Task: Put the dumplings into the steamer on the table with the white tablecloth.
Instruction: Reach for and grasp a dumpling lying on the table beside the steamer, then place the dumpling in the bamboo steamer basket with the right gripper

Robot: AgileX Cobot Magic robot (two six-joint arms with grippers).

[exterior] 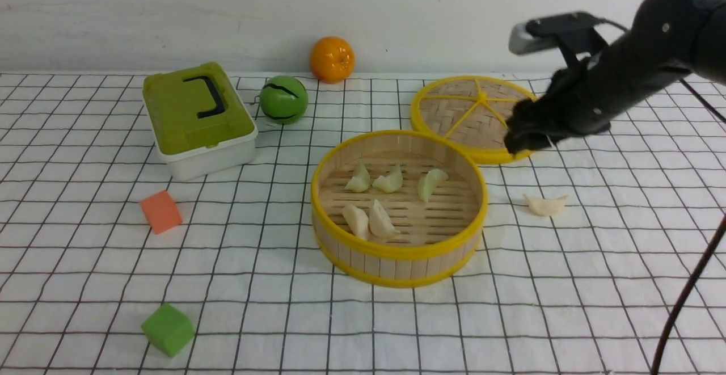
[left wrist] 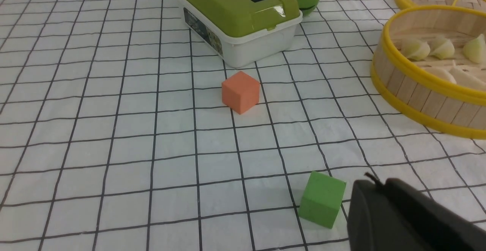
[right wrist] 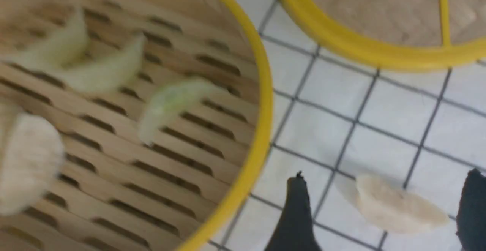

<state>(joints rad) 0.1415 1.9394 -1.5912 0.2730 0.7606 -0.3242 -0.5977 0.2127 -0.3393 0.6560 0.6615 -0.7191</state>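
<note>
The steamer (exterior: 397, 253) stands mid-table on the white tablecloth (exterior: 595, 250). Inside it lie three pale green dumplings (exterior: 390, 180) and two cream-white ones (exterior: 368, 220). One more cream dumpling (exterior: 545, 205) lies on the cloth to the right of the steamer. My right gripper (exterior: 524, 137) hangs in the air above and behind it. In the right wrist view the right gripper (right wrist: 386, 173) is open, and the dumpling (right wrist: 395, 207) shows on the cloth between its two fingers, untouched. My left gripper (left wrist: 374, 182) is shut and empty in the air.
The flat yellow-rimmed lid (exterior: 454, 111) lies behind the steamer, partly under my right arm. A green-lidded white box (exterior: 195, 117), a green ball (exterior: 283, 100) and an orange (exterior: 332, 59) sit at the back. An orange cube (exterior: 161, 211) and the green cube (exterior: 168, 329) lie left.
</note>
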